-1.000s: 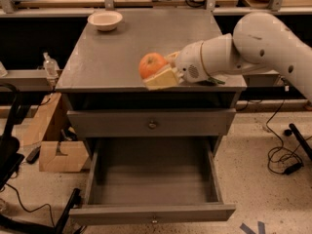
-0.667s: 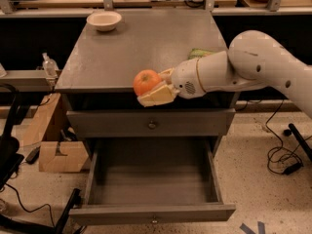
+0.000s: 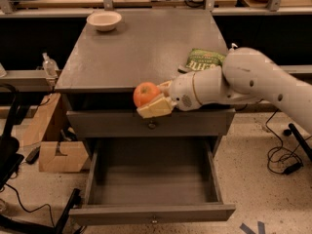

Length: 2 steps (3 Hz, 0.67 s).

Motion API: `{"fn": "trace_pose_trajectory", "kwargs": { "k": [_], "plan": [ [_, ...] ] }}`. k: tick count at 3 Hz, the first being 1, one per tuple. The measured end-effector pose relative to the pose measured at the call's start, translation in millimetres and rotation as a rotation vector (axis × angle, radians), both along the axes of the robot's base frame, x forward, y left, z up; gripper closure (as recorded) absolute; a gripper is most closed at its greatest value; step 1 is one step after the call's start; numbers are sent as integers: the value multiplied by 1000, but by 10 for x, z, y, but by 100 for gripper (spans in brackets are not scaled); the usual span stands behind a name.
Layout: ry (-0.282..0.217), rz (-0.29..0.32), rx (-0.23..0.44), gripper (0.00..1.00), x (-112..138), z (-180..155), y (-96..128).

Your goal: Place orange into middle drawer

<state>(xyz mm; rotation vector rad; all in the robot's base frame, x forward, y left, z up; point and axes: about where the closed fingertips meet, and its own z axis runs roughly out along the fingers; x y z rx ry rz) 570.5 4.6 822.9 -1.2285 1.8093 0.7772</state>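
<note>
The orange (image 3: 146,93) is held in my gripper (image 3: 155,99), whose cream fingers (image 3: 155,107) close around it. It hangs in front of the cabinet's front edge, just above the shallow knobbed drawer front (image 3: 151,125). The middle drawer (image 3: 152,212) is pulled wide open below, and its grey inside holds nothing. My white arm reaches in from the right across the cabinet top.
A white bowl (image 3: 104,20) sits at the back left of the grey cabinet top (image 3: 141,48). A green snack bag (image 3: 205,59) lies at its right, partly behind my arm. A cardboard box (image 3: 61,156) and a black chair base stand at the left. Cables lie on the floor at the right.
My gripper has carried the orange forward and down, from over the cabinet top to in front of its front edge, above the open drawer. The green bag has come into view.
</note>
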Motion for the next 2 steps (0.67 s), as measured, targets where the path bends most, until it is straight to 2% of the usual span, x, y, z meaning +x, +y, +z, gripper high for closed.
{"fn": "trace_pose_trajectory", "kwargs": {
  "k": [1,2],
  "plan": [
    [28,-14,9,100,-202,-586,-20],
    [54,-16,-57,100,-400,-1310,-122]
  ]
}}
